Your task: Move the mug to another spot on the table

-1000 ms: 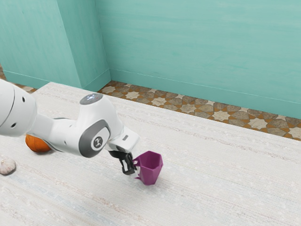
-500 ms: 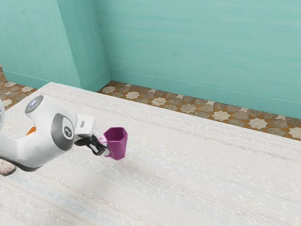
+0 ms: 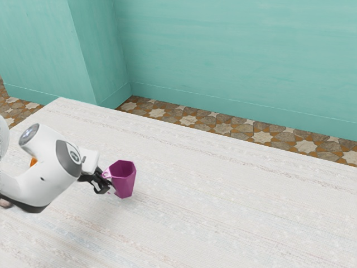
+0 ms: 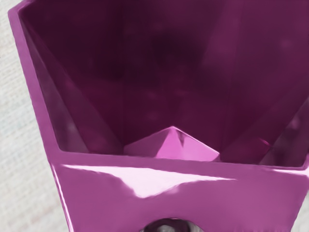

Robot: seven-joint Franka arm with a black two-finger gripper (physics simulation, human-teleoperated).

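Gripping the purple mug (image 3: 123, 177) by its handle, your end effector (image 3: 102, 181) sits at the lower left of the exterior frame, black fingers pinching the handle from both sides. The mug stands upright, just right of the fingers, over the pale counter (image 3: 234, 212). Whether its base touches the surface is unclear. From the wrist, you look straight down into the mug's dark, faceted inside. Your white arm (image 3: 47, 173) enters from the frame's left edge.

No readable text, labels, brands or numbers. Mug (image 3: 124, 177) at the claw (image 3: 104, 183) is plain; grey joint cap (image 3: 66, 158) behind it is illegible.
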